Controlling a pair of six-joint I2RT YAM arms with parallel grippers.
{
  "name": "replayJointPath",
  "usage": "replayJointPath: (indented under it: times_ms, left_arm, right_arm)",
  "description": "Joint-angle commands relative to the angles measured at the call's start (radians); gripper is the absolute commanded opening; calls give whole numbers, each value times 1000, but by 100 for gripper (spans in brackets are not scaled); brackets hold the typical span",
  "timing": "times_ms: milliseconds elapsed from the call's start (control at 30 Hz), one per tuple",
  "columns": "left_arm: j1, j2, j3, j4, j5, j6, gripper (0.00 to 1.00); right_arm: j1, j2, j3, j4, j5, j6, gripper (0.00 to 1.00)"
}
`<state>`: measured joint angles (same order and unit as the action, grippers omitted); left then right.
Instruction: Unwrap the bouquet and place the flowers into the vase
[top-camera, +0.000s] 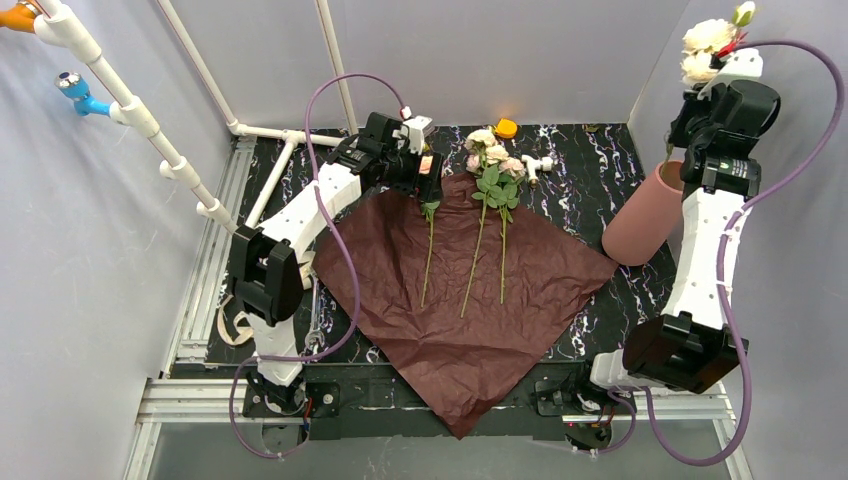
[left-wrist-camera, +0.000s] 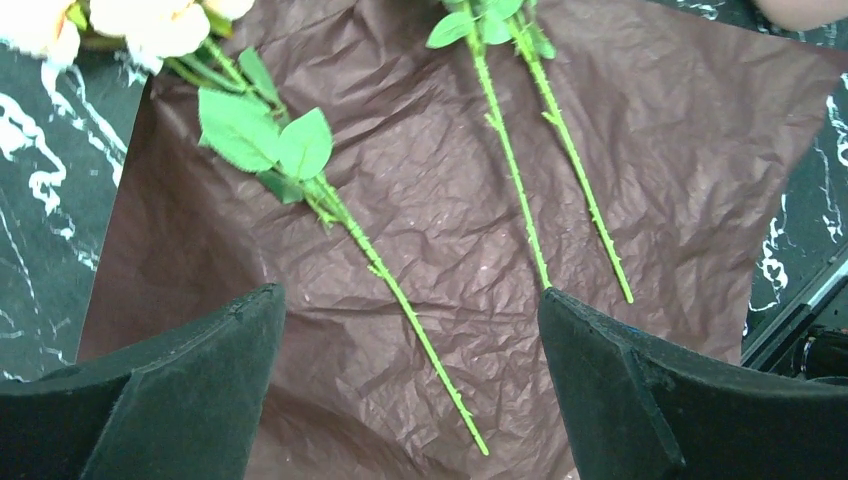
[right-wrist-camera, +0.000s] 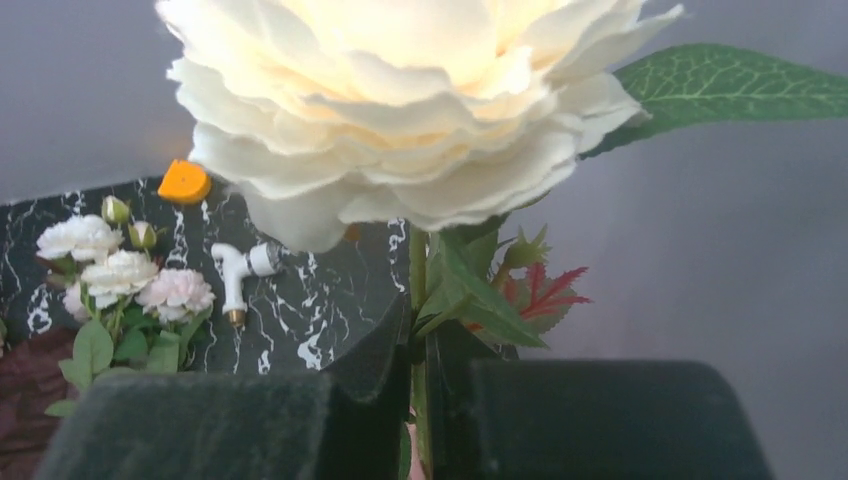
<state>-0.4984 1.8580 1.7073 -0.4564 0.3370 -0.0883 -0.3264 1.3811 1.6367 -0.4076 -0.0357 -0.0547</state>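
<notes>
A cream rose (right-wrist-camera: 400, 100) is pinched by its stem in the right hand (right-wrist-camera: 420, 400), raised high near the pink vase (top-camera: 645, 215); it is best kept upright, with the stem centred over the mouth before lowering, while the left hand (left-wrist-camera: 410, 380) is spread over flowers (top-camera: 495, 165) lying on maroon paper (top-camera: 470, 310).

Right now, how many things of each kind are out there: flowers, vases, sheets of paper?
Flower stems lying flat: 3
Flower sprig held up by the right fingers: 1
Vase: 1
Wrapping paper sheet: 1
Total: 6
</notes>
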Motion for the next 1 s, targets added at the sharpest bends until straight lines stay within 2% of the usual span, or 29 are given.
replayJointPath:
  times_ms: [0, 67, 133, 233, 367, 567, 767, 967]
  left_arm:
    - [13, -2, 26, -68, -58, -47, 97]
    - [17, 1, 21, -77, -68, -53, 97]
    - [21, 5, 17, -87, -80, -56, 100]
    - [27, 11, 12, -95, -96, -60, 100]
    - [33, 19, 5, -103, -103, -66, 94]
    - [33, 29, -7, -102, -103, -42, 88]
    - [30, 64, -12, -97, -103, -20, 79]
    - [3, 113, 6, -96, -124, -6, 72]
  right_arm:
    - [12, -4, -7, -43, 27, -43, 23]
    - [12, -12, -13, -62, 31, -43, 34]
    - [12, -23, -14, -84, 44, -47, 42]
    - [12, -43, -5, -104, 76, -51, 54]
    - [12, -52, 43, -144, 94, -44, 64]
    - [12, -71, 97, -182, 70, -15, 70]
    - [12, -94, 166, -230, -139, -25, 82]
    - [12, -133, 160, -218, -460, 14, 84]
